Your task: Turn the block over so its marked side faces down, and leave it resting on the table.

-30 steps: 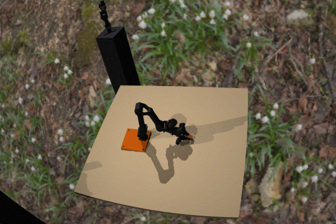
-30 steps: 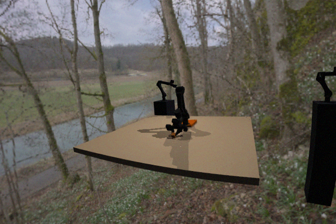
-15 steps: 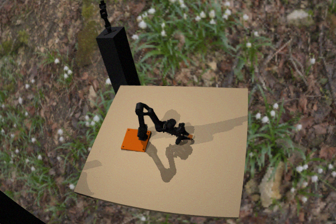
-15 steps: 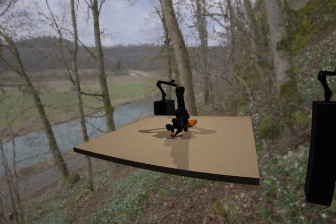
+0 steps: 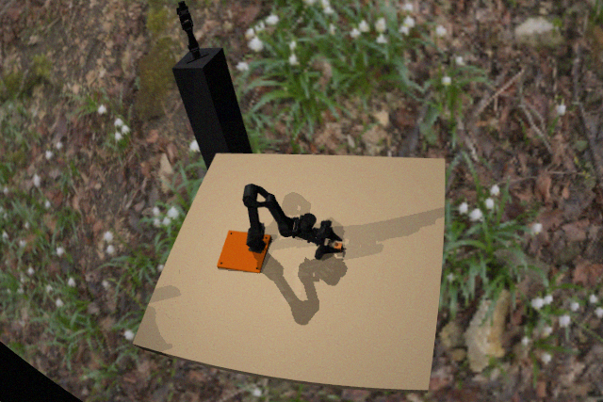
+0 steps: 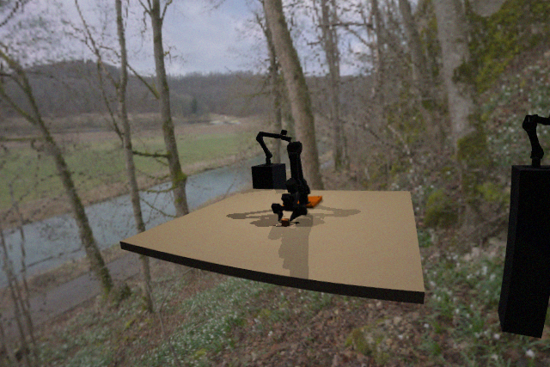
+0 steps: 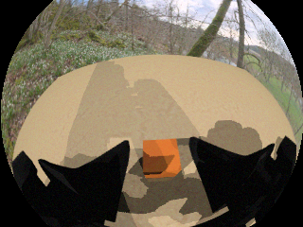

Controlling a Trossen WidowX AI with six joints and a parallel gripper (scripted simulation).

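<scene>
The small orange block (image 5: 337, 245) (image 6: 284, 222) (image 7: 166, 148) rests on the tan table (image 5: 389, 319) (image 6: 363, 260) (image 7: 265, 106). My gripper (image 5: 342, 243) (image 6: 285, 220) (image 7: 159, 143) is open, low over the table, with its two black fingers on either side of the block. In the wrist view there are gaps between the block and both fingertips. Shadow falls across the block's lower part there. No clear mark shows on its visible faces, and its underside is hidden.
The orange base plate (image 5: 236, 253) (image 6: 315, 199) lies under the arm's base. A black pedestal (image 5: 197, 96) with another small arm stands beyond the table's edge. In the exterior view, a black box (image 6: 268, 176) and a tall black pedestal (image 6: 526, 247) each carry an arm.
</scene>
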